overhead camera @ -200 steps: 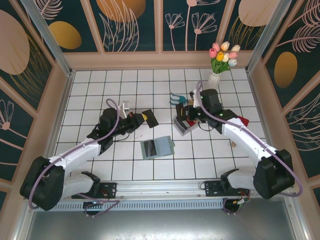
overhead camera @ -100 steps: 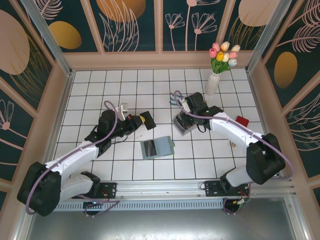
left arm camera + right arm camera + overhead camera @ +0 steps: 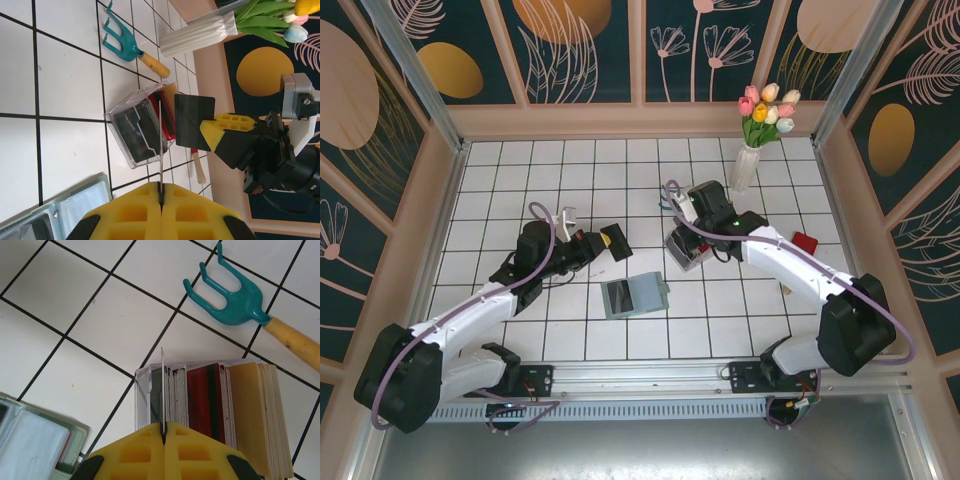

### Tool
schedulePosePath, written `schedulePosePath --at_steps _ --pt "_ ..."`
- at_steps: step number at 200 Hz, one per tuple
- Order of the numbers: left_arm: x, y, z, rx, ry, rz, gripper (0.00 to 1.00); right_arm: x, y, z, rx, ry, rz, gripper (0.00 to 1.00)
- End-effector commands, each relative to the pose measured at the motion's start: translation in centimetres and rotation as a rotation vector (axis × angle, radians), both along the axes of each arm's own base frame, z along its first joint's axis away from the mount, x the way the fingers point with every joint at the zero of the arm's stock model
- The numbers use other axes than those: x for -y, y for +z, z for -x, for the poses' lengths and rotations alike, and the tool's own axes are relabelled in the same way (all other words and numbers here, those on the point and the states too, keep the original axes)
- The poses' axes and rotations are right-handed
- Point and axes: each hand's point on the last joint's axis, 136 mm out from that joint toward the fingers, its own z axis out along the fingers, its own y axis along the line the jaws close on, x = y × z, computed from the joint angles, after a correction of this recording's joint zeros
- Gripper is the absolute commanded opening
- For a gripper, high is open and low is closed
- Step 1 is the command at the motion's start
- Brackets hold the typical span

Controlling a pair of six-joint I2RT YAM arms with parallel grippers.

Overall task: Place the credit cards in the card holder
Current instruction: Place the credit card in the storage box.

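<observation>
The card holder (image 3: 633, 296) lies open on the tiles between the arms, sage green outside and pale grey-blue inside; its corner also shows in the right wrist view (image 3: 30, 440). My left gripper (image 3: 611, 240) hangs just up and left of it, shut on a dark credit card that I see edge-on (image 3: 161, 145) between the yellow pads (image 3: 130, 210). My right gripper (image 3: 163, 427) is over the clear tray (image 3: 682, 250) and is shut on a thin credit card (image 3: 162, 385). More credit cards (image 3: 220, 400), whitish, red and beige, stand packed in that tray.
A teal toy rake (image 3: 235, 300) with a wooden handle lies just beyond the tray. A white vase of tulips (image 3: 748, 158) stands at the back right. A red toy shovel (image 3: 805, 242) lies by the right wall. Wooden walls enclose the tiled floor.
The right wrist has turned and sunk a little, still over the tray with a card pinched. The left arm, still holding its dark card, has barely shifted.
</observation>
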Motion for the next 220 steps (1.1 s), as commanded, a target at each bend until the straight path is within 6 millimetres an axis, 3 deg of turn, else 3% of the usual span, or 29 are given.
schedulePosePath --at_steps 1,78,119,151,174,190,220 --pt "0.5 0.4 0.2 0.029 -0.033 0.019 0.01 -0.4 -0.8 -0.2 -0.014 0.025 0.020 0.03" --pt "0.9 0.3 0.4 0.024 -0.057 0.025 0.01 -0.2 -4.9 0.0 -0.092 0.064 0.112 0.03" --pt "0.9 0.2 0.4 0.020 -0.061 0.026 0.01 0.5 -5.9 0.4 -0.122 0.052 0.148 0.05" --pt "1.0 0.2 0.3 0.022 -0.067 0.027 0.01 0.9 -7.2 0.4 -0.143 0.037 0.169 0.13" --pt "1.1 0.3 0.4 0.024 -0.071 0.030 0.01 0.6 -7.1 0.4 -0.152 0.032 0.145 0.16" --pt "1.2 0.2 0.5 0.020 -0.077 0.032 0.01 0.6 -6.8 0.1 -0.143 0.012 0.138 0.25" --pt "1.2 0.2 0.7 0.019 -0.087 0.034 0.02 0.6 -4.2 -0.7 -0.085 -0.036 0.096 0.29"
